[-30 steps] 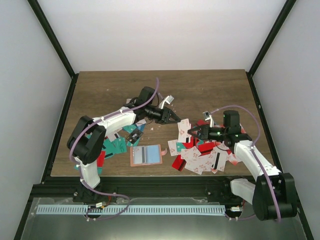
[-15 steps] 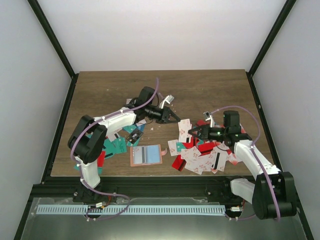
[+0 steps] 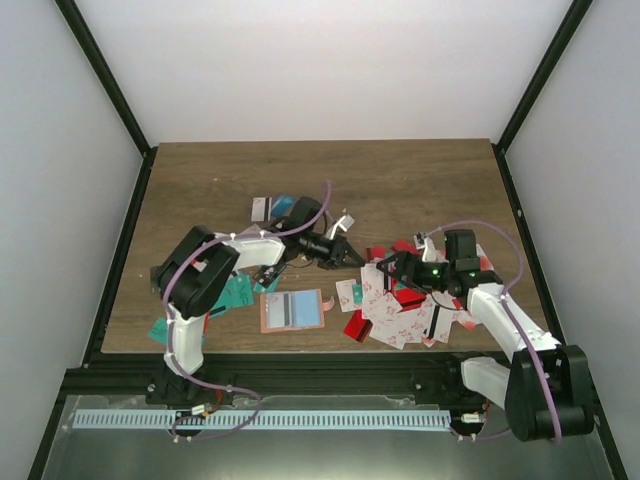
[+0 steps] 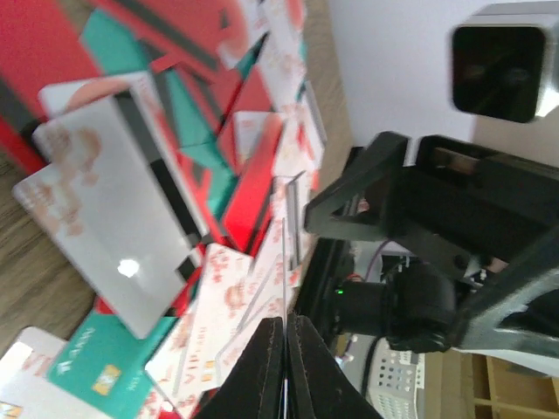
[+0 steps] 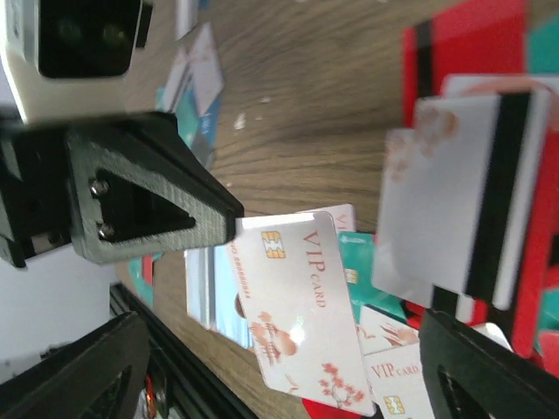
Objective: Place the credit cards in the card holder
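Left end effector (image 3: 354,259), arm stretched rightward, seemingly pinched on a white credit card (image 5: 301,305); right end effector (image 3: 388,266) spread.

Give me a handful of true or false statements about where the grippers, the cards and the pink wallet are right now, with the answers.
1. The left gripper is shut on a white card marked VIP. True.
2. The right gripper clamps that card too. False: its jaws stand wide open, clear of the card.
3. The card holder lies open on the table, with neither gripper touching it. True.
4. The heap of cards beside the right arm is all teal. False: it is mostly red and white cards.
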You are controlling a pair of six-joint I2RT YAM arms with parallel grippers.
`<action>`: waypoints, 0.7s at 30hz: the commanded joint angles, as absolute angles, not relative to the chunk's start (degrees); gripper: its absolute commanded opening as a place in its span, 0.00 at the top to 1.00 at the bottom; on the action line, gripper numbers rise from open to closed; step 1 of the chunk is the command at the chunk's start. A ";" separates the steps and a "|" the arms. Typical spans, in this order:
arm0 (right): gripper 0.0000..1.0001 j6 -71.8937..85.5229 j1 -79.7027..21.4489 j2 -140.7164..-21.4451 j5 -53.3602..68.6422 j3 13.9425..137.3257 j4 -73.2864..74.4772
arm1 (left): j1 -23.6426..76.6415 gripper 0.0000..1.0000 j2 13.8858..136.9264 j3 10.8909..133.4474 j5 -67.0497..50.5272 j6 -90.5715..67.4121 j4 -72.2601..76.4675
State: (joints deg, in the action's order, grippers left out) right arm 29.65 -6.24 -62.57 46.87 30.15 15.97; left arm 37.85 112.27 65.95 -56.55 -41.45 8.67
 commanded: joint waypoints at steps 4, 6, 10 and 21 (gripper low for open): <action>0.00 29.71 -6.48 -60.51 39.03 29.51 20.48 | 38.98 0.96 114.68 64.39 -54.96 -43.20 12.54; 0.00 28.77 -6.50 -59.95 40.25 29.93 20.88 | 38.87 0.96 113.42 65.12 -55.24 -43.04 11.33; 0.03 28.23 -6.57 -59.43 45.38 29.77 20.63 | 38.42 0.96 110.72 66.28 -56.06 -41.83 7.57; 0.28 29.44 -6.51 -58.23 57.85 27.39 15.68 | 38.32 0.96 104.88 64.21 -58.22 -40.46 3.56</action>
State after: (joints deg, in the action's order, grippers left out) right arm 29.45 -6.24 -58.59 51.53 27.94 18.11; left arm 38.50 107.31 65.01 -56.31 -41.71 4.82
